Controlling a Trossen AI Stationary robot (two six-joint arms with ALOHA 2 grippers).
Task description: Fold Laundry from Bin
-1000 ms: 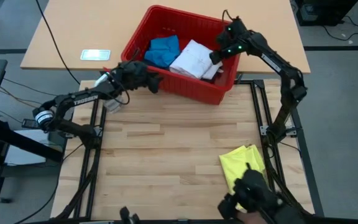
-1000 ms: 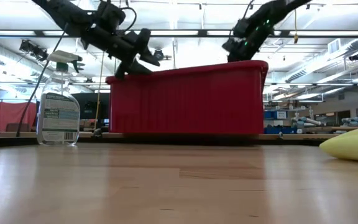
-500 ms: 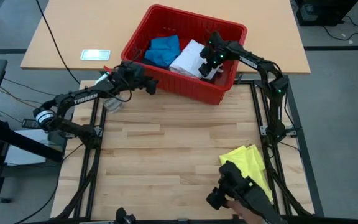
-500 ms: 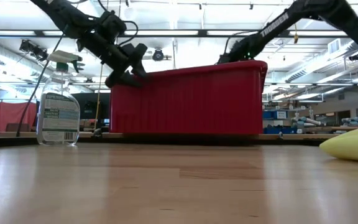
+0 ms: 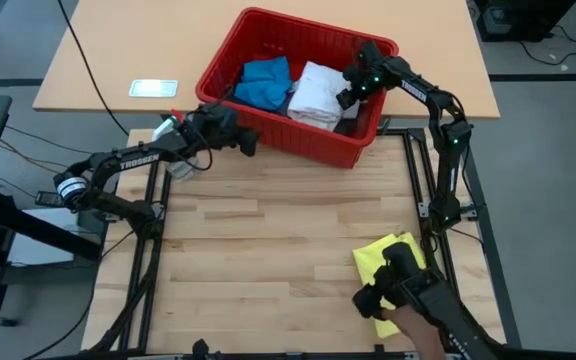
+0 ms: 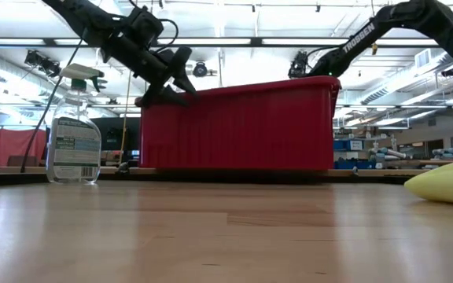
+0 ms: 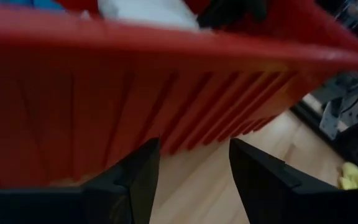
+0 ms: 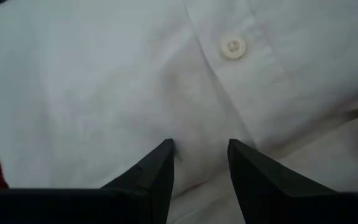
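So one piece down, the yellow T-shirt [image 5: 393,258] lies on the desk [image 5: 268,250] well clear of the bin [image 5: 308,148]; right pincer [image 8: 199,158] hovers inside it, parted over the white shirt [image 5: 313,92], nothing gripped; left pincer [image 5: 243,140] gapes empty at the near wall; blue piece [image 5: 263,80] waits too.

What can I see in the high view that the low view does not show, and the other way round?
Only the high view shows the laundry inside the bin: the white shirt and the blue piece. It also shows a bare hand holding a black controller over the yellow T-shirt. Only the low view shows the spray bottle's label and the room behind. Both show the bin and the left gripper beside it.
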